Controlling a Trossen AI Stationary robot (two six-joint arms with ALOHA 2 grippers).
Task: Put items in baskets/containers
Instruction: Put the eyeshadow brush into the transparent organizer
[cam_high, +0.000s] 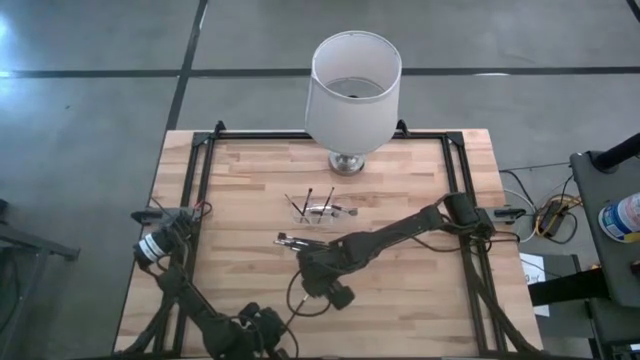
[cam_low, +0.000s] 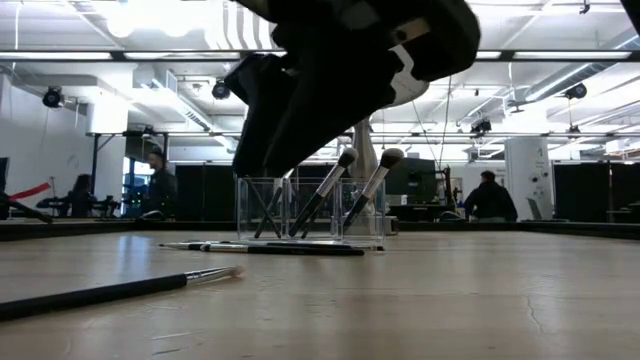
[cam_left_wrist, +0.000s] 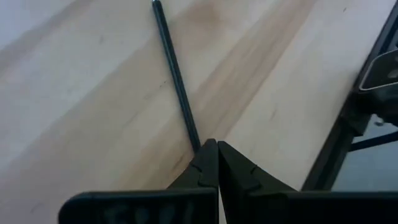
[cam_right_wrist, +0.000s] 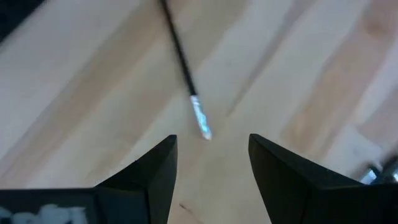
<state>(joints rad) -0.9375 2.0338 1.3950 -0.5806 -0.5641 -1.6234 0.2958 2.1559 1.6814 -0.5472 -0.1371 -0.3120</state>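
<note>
A clear holder (cam_high: 322, 212) (cam_low: 310, 208) stands mid-table with several dark brushes (cam_low: 325, 195) leaning in it, heads up. Two or three more brushes (cam_high: 298, 241) (cam_low: 270, 248) lie flat in front of it. One brush (cam_low: 120, 290) lies nearer the front edge, its pale end (cam_low: 225, 272) toward the centre. My right gripper (cam_high: 308, 272) (cam_right_wrist: 211, 140) is open above a brush's metallic end (cam_right_wrist: 200, 118) and touches nothing. My left gripper (cam_high: 262, 325) (cam_left_wrist: 212, 144) is shut near the table's front edge. A thin dark stick (cam_left_wrist: 177, 74) runs away from its tips. My left gripper's shut fingertips (cam_left_wrist: 202, 158) stand over the near end (cam_left_wrist: 196, 140) of the thin dark stick, which runs out along the line of the fingers over the wood. The left fingertip hides that end. I cannot tell whether the gripper touches it.
A large white lampshade (cam_high: 352, 85) on a metal base (cam_high: 347, 160) stands at the table's far middle, behind the holder. Dark frame rails (cam_high: 200, 200) run along the table's left and right sides. Bare wood lies to the right of the holder (cam_high: 420, 280).
</note>
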